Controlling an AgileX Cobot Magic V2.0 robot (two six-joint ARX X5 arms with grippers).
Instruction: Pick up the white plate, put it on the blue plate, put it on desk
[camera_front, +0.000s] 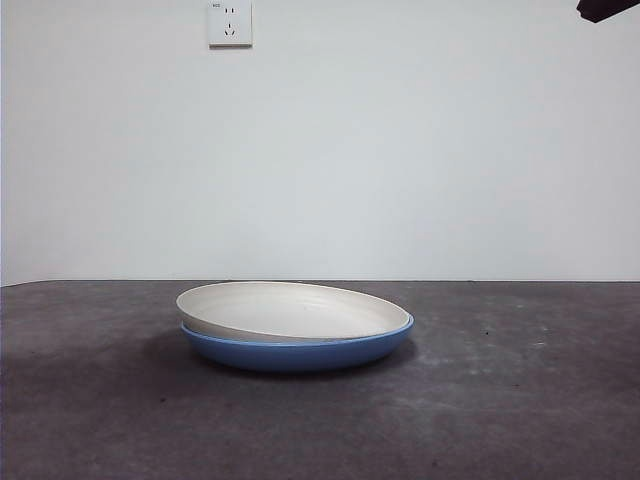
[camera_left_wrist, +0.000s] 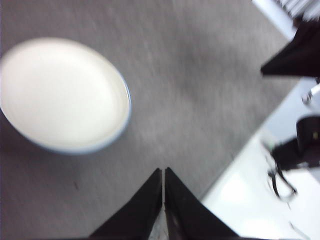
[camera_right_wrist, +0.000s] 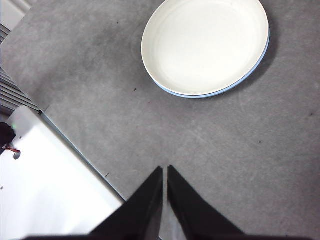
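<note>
**Both arms raised, both hands closed and empty**

The left hand (camera_left_wrist: 163, 172) hangs well above the counter (camera_left_wrist: 200, 100), its two black jaws pressed together so that only a thin seam shows between them. Nothing is held. The left wrist view is blurred.

The right hand (camera_right_wrist: 165, 170) is likewise held high over the counter, jaws brought together tip to tip with a hairline gap, gripping nothing.

In the front view only a black tip of an arm (camera_front: 605, 8) shows at the top right corner; which arm it belongs to cannot be told from that view. Neither hand touches anything.
</note>
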